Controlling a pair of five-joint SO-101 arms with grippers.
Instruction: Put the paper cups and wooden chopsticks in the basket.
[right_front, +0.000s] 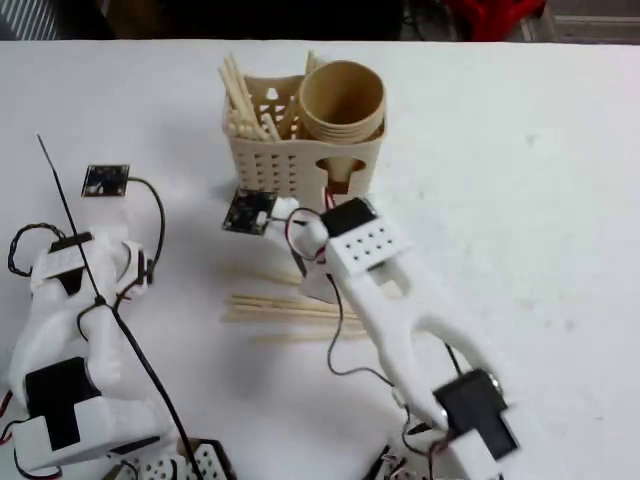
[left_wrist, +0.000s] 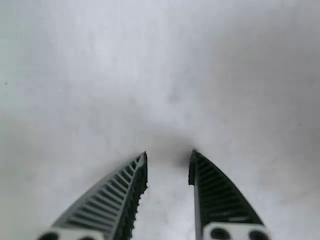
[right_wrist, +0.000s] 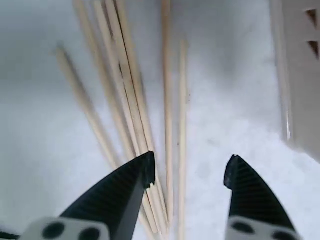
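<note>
A cream perforated basket (right_front: 300, 160) stands at the back middle of the table. It holds a stack of paper cups (right_front: 342, 100) and a bundle of wooden chopsticks (right_front: 245, 105) leaning at its left side. Several loose chopsticks (right_front: 285, 310) lie flat on the table in front of it. My right arm (right_front: 365, 245) stretches from the front right over them. My right gripper (right_wrist: 190, 170) is open just above the loose chopsticks (right_wrist: 125, 90), with the basket wall (right_wrist: 300, 75) beside it. My left arm (right_front: 75, 300) sits folded at the left, its left gripper (left_wrist: 168, 162) open over bare table.
Two small black circuit boards (right_front: 105, 180) (right_front: 250, 210) sit on my wrists above the table, one left of the basket and one right in front of it. Black cables (right_front: 120, 330) run across the left arm. White table surface stretches to the right of the basket (right_front: 520, 180).
</note>
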